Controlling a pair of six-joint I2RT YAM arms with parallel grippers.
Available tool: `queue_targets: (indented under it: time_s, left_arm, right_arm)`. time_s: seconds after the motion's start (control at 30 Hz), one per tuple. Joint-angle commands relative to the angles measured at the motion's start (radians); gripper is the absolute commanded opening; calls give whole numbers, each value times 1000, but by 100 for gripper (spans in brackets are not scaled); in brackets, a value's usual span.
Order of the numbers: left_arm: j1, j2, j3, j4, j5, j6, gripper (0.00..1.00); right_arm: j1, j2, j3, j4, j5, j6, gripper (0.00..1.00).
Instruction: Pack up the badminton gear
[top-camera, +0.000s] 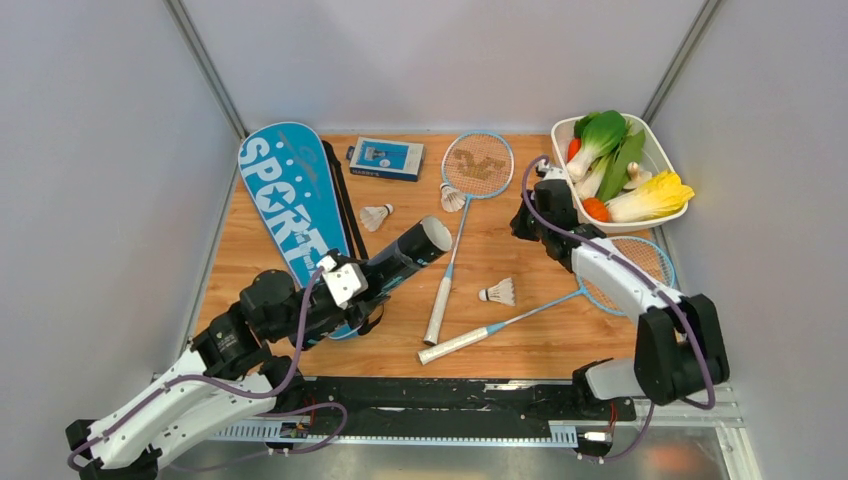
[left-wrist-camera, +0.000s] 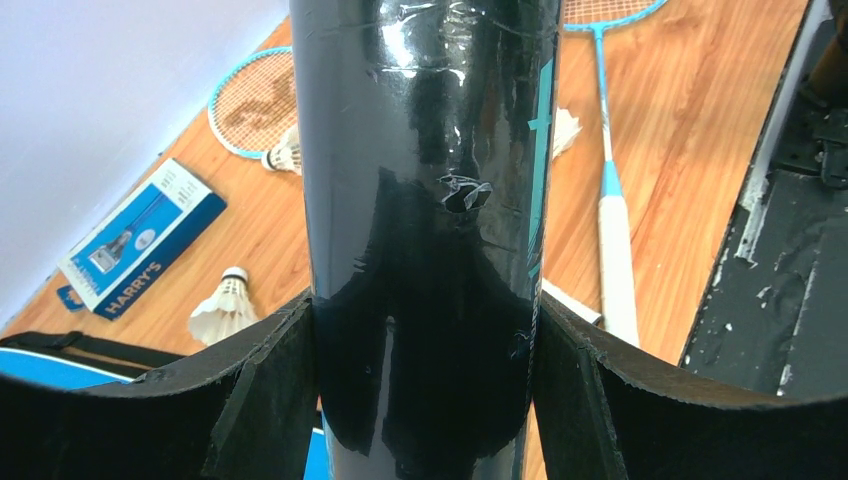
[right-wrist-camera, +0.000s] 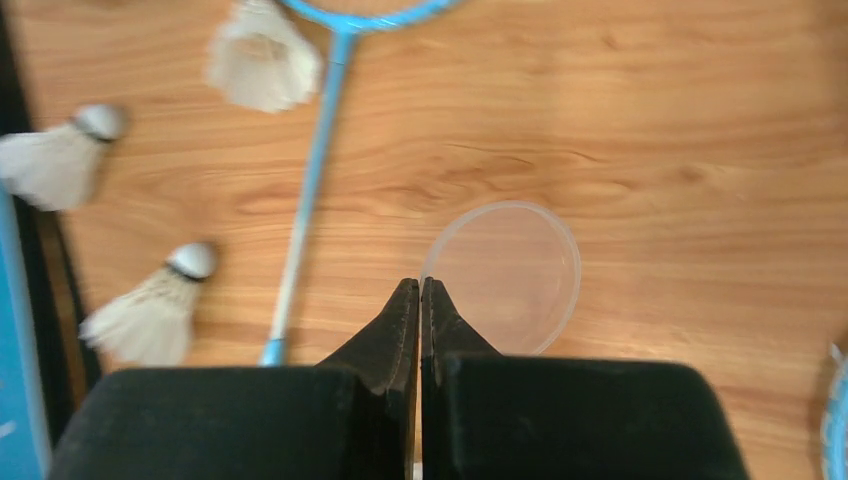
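Note:
My left gripper (top-camera: 356, 281) is shut on the long black tube (top-camera: 412, 250) and holds it tilted, open end to the upper right, beside the blue SPORT cover (top-camera: 290, 205). In the left wrist view the tube (left-wrist-camera: 425, 150) fills the space between my fingers (left-wrist-camera: 270, 380). My right gripper (top-camera: 530, 215) is shut on the rim of a clear round lid (right-wrist-camera: 510, 275) that is low over the wood. Two light-blue rackets (top-camera: 478, 165) (top-camera: 540, 308) lie with their handle ends close together. Three white shuttlecocks (top-camera: 376, 215) (top-camera: 452, 197) (top-camera: 498, 292) lie around them.
A small blue box (top-camera: 385, 158) lies at the back beside the cover. A white tray (top-camera: 652, 137) of vegetables stands at the back right, close behind my right arm. Grey walls close in the table on three sides.

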Motion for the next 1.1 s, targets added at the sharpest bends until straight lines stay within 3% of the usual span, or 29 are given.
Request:
queue_targets:
  time_s: [0.0,0.13,0.27,0.37,0.8,0.93,1.07]
  left_arm:
    - [3,-57,-43,108,35,-39,52]
    - [2,-84,-58,107,24,-37,52]
    - [4,-90,-67,107,18,-30,52]
    - [3,-90,-69,105,5,-28,52]
    - [3,-92,-75,109,-2,-35,53]
    - [4,-92,-76,109,5,-39,54]
    - [3,-89,-76,111,4,-38,54]
  right_arm:
    - [-4,90,-7,-7,229,-23,0]
    - [-5,181,-10,-6,251,-28,0]
    - [-6,196,5,-20,234,-33,20]
    - [-5,167,9,-55,194,-43,26]
    - [-6,-177,-183,-101,-323,-65,59]
    - [-4,-213,-242,-101,-388,-41,60]
    - [-5,-272,-298,-101,-334,-19,62]
